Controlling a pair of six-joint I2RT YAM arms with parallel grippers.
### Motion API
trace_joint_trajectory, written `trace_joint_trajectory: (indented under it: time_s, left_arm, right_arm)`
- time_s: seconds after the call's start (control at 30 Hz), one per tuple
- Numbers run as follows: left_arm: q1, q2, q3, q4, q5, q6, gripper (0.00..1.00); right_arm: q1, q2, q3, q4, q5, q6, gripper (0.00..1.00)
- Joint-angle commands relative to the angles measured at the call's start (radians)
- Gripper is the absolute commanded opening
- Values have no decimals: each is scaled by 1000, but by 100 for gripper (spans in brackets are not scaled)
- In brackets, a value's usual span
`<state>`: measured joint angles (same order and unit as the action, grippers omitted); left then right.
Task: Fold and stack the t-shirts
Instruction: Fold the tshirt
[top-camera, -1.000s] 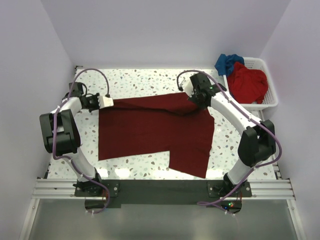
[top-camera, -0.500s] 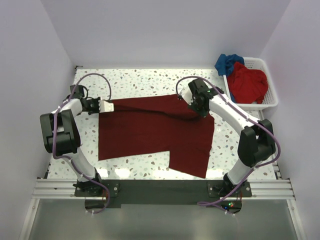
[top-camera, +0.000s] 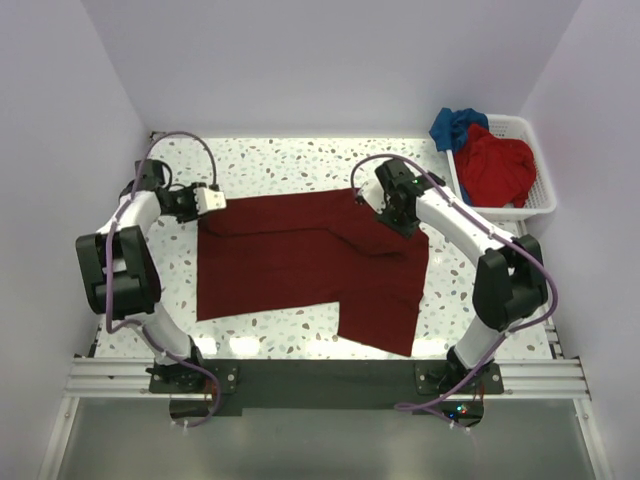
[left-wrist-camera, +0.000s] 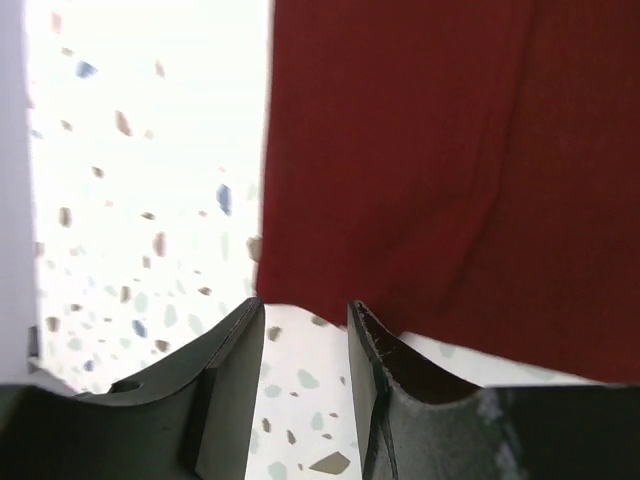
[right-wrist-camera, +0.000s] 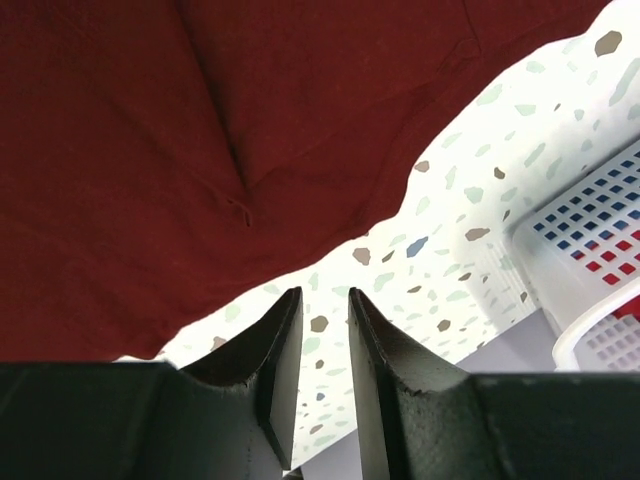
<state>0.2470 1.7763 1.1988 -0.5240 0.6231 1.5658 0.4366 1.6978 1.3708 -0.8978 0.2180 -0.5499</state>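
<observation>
The dark maroon t-shirt (top-camera: 300, 260) lies spread flat on the speckled table, one part reaching toward the near edge at the right. It fills the upper part of the left wrist view (left-wrist-camera: 430, 150) and of the right wrist view (right-wrist-camera: 200, 130). My left gripper (top-camera: 209, 199) is open and empty at the shirt's far left corner, its fingertips (left-wrist-camera: 305, 308) just short of the cloth edge. My right gripper (top-camera: 372, 197) is open and empty over the shirt just inside its far right edge. The brighter red t-shirt (top-camera: 495, 165) and the blue t-shirt (top-camera: 455, 125) lie bunched in the basket.
The white slatted basket (top-camera: 540, 205) stands at the table's far right, also visible in the right wrist view (right-wrist-camera: 590, 230). White walls close in the table on the left, back and right. Both arm bases sit at the near edge.
My left gripper has let go of the shirt's far left corner and drawn back slightly. My right gripper has shifted a little along the shirt's far right edge. The shirt's upper part has settled flat.
</observation>
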Motion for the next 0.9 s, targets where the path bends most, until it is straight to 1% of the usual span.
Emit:
trace_joint_trajectory:
  time_s: [0.0, 0.03, 0.07, 0.1, 0.13, 0.17, 0.2, 0.23, 0.27, 0.3, 0.37, 0.4, 0.43, 0.5, 0.57, 0.6, 0.63, 0.67, 0.73, 0.87]
  left_arm:
    - [-99, -133, -4, 65, 124, -236, 44]
    - [-127, -149, -13, 64, 130, -266, 44]
    - [-155, -175, -24, 68, 136, -283, 44]
    - [-211, -182, -40, 79, 139, -308, 44]
    - [-233, -192, -47, 93, 145, -372, 44]
    - [-245, -192, -47, 107, 168, -398, 44]
    - [-291, -190, -48, 122, 182, -433, 44]
    - [-299, -189, -51, 148, 199, -534, 44]
    - [-305, -184, -53, 192, 240, -579, 44]
    - [-310, -180, -57, 221, 256, -690, 44]
    - [-310, -175, -70, 319, 277, -809, 44]
    - [-308, -176, -83, 347, 280, -898, 44]
    - [-307, -186, -93, 370, 283, -935, 44]
    - [-302, -201, -131, 436, 296, -1013, 44]
    - [-301, -232, -156, 491, 288, -1053, 44]
    - [-299, -241, -174, 504, 280, -1084, 44]
    - [-298, -258, -183, 509, 276, -1098, 44]
    - [-292, -267, -189, 547, 270, -1110, 44]
    - [-285, -284, -203, 564, 267, -1141, 44]
    - [-275, -299, -217, 562, 265, -1142, 44]
  right_arm:
    - [-9, 29, 54, 5, 1, 2, 29]
    - [-9, 37, 62, -7, -18, 5, 29]
    - [-7, 48, 76, -19, -67, 7, 32]
    - [-6, 52, 82, -33, -100, 8, 34]
    - [2, 59, 85, -55, -120, 18, 34]
    - [7, 75, 89, -64, -141, 21, 34]
    - [14, 85, 88, -70, -172, 25, 34]
    - [22, 92, 83, -64, -177, 34, 34]
    - [43, 98, 65, -55, -177, 36, 34]
    - [56, 105, 54, -26, -175, 39, 34]
    - [85, 111, 24, 2, -169, 39, 37]
    - [94, 120, 16, 32, -164, 38, 39]
    - [106, 125, 8, 45, -154, 38, 43]
    - [120, 132, -4, 69, -146, 38, 46]
    - [145, 140, -9, 103, -117, 36, 45]
    - [155, 141, -7, 120, -111, 36, 41]
    - [175, 146, -7, 128, -100, 36, 32]
    - [188, 148, -4, 134, -97, 39, 29]
    - [214, 163, 2, 137, -91, 54, 28]
    - [237, 206, 37, 134, -114, 84, 30]
